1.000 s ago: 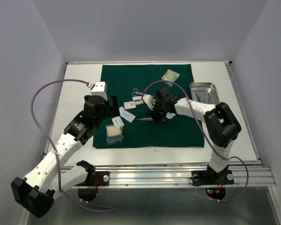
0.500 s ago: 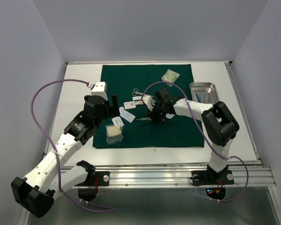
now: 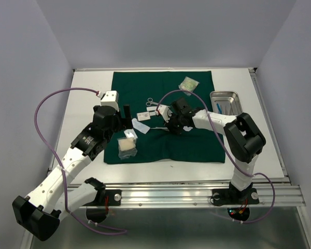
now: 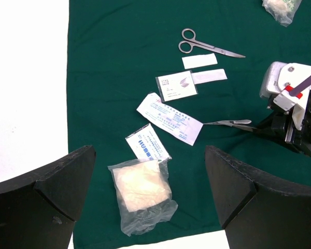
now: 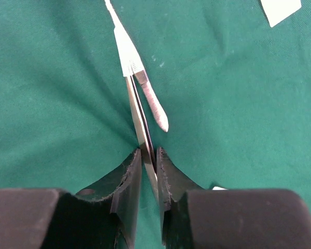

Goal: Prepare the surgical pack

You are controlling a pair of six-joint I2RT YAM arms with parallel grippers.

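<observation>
From above, I see the big dark green cloth drape (image 3: pixel 163 83) spread flat on the white table (image 3: pixel 88 98). The small steel tray with four sides (image 3: pixel 225 93) sits on the table just beside the cloth's right edge. My left pincer (image 3: pixel 127 118) hangs over the left part of the cloth. A clear bag of white gauze (image 3: pixel 127 148) lies near the cloth's front edge. A second, pale green bag (image 3: pixel 188 83) lies near the far edge. The shiny metal scissors (image 3: pixel 152 102) lie in the middle. My right pincer (image 3: pixel 172 127) is down at the cloth, just right of the middle, at one end of the thin metal forceps (image 3: pixel 156 129).

Through the left wrist camera, I see its two black fingers (image 4: pixel 46 202) far apart with nothing held between them, so this pincer is wide. The gauze bag lies flat on the cloth under the gap. Past it lie three printed paper packets (image 4: pixel 170 118) and two plain white strips (image 4: pixel 199 61). Then come the scissors, closed, with their tips pointing right. The forceps lie to the right, with one end inside the right pincer.

Through the right wrist camera, the right pincer is narrow and pinches the forceps from both sides. The forceps point away from the camera. The cloth puckers into folds around the grip.
</observation>
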